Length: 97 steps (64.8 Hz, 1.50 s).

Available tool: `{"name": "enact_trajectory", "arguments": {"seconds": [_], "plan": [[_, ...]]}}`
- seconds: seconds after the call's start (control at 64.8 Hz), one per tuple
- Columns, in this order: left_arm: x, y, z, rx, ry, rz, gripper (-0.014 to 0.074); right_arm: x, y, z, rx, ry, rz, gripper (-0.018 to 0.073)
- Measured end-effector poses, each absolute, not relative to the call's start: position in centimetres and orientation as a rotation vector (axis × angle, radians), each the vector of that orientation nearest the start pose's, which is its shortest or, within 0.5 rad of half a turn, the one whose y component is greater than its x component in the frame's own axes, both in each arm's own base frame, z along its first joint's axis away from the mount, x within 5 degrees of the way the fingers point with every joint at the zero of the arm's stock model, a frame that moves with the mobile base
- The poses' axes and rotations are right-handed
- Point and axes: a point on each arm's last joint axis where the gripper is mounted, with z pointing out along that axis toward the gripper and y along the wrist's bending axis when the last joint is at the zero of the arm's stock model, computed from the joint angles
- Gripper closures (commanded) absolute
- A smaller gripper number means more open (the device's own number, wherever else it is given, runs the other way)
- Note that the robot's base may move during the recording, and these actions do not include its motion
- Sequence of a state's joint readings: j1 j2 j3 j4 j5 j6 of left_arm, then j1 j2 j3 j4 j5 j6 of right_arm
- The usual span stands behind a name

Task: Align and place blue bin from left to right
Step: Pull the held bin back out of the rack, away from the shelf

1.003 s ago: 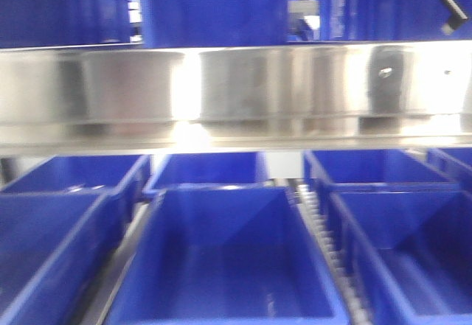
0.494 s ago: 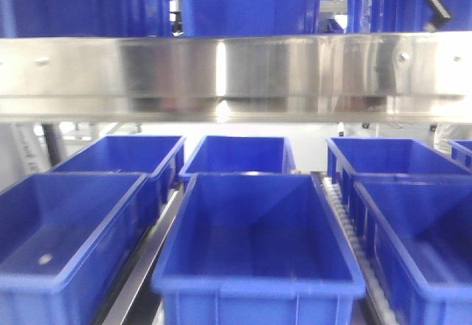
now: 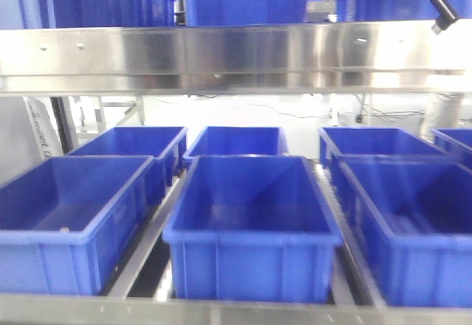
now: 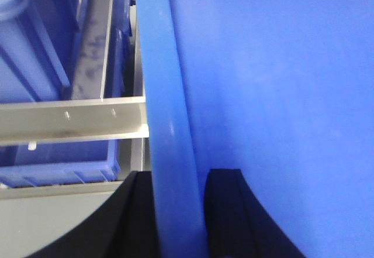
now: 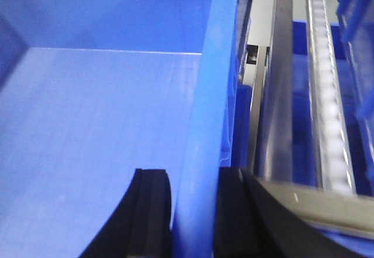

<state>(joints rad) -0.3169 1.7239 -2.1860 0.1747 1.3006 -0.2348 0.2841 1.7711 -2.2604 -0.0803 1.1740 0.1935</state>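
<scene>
Evidently the left gripper (image 4: 178, 182) clamps the left rim of the large rectangular bright-blue plastic bin (image 4: 263, 94), the right gripper (image 5: 193, 179) its right rim, near the steel rack rail (image 4: 70, 120); best to keep it level and square to that rail.

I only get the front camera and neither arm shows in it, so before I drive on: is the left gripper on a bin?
Observer: Yes. In the left wrist view the left gripper is closed over the rim of the blue bin, one finger outside the wall and one inside.
Operator: And the right?
Observer: The right gripper clamps a rim the same way, with the bin's inside on its left.
Operator: What is next to that side?
Observer: A roller rail runs alongside, just beyond the rim. I cannot tell the gap.
</scene>
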Motion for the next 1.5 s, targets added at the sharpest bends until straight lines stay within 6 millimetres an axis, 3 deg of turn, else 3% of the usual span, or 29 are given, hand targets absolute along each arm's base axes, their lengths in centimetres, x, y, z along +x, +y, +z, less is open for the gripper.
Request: {"name": "enact_trajectory", "arguments": {"seconds": [1.497], "plan": [[33.67,-9.46,48.52,0.065,2.301,-0.066,0.0613,35.45,9.63,49.61,-0.089,2.169,0.174,0.0631]]}}
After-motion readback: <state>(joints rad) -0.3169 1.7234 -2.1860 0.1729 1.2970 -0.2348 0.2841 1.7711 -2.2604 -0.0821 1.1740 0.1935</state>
